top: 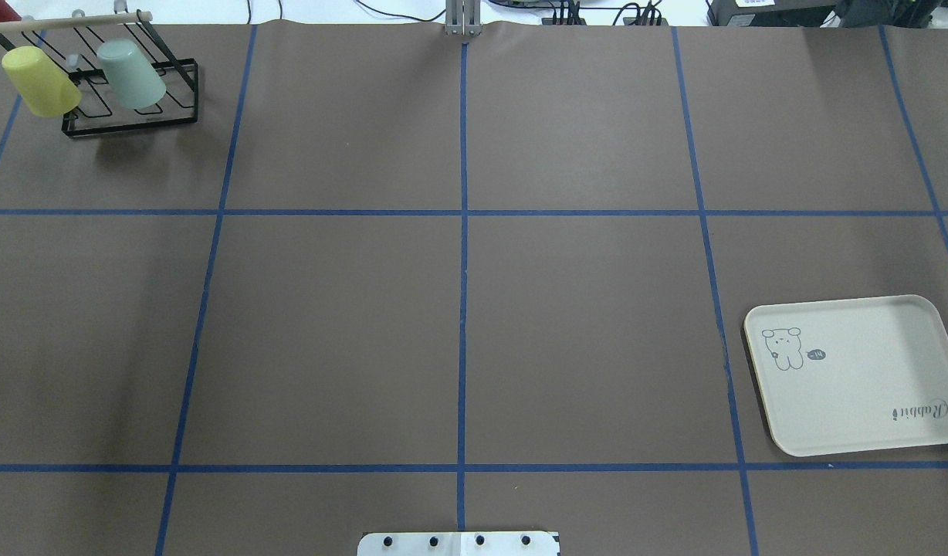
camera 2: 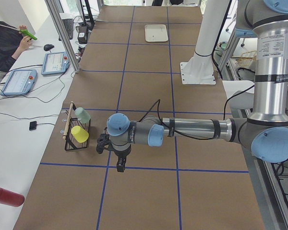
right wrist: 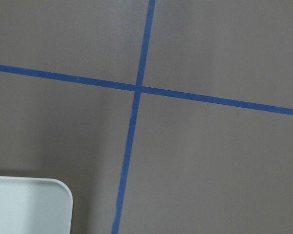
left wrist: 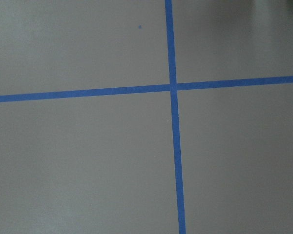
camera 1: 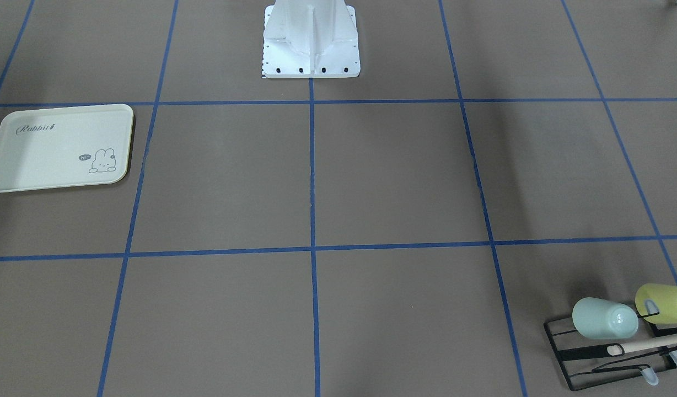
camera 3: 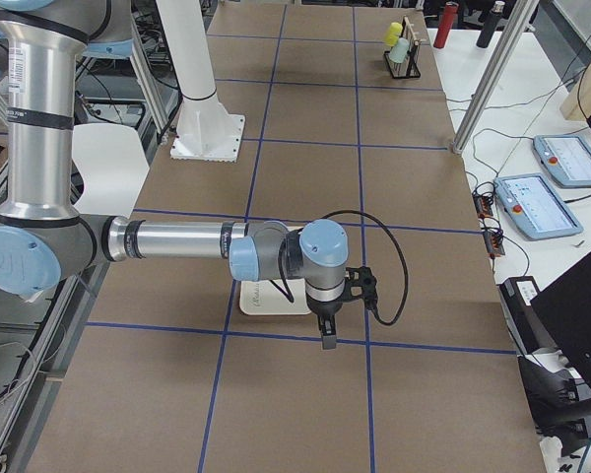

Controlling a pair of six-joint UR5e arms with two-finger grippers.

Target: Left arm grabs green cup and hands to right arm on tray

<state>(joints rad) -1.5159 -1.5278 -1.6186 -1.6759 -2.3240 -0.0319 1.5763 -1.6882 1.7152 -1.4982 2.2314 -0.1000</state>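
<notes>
The pale mint green cup (camera 1: 603,318) (top: 132,74) (camera 2: 82,115) (camera 3: 402,49) hangs mouth-down on a black wire rack (camera 1: 570,364) (top: 134,123), beside a yellow-green cup (camera 1: 666,303) (top: 40,81). The cream tray (camera 1: 41,160) (top: 868,386) (camera 2: 156,32) (right wrist: 24,204) lies bare at the table's other end. Only the side views show the grippers. The left gripper (camera 2: 120,165) points down over the table a short way from the rack. The right gripper (camera 3: 327,335) points down just past the tray's edge (camera 3: 266,301). Whether either is open or shut, I cannot tell.
The white robot pedestal (camera 1: 311,44) (top: 458,543) stands at mid-table. Blue tape lines grid the brown surface. A person (camera 2: 5,43), teach pendants (camera 2: 57,62) (camera 3: 561,158) and a red bottle (camera 2: 5,196) occupy the side bench. A wooden bar (camera 1: 647,344) tops the rack.
</notes>
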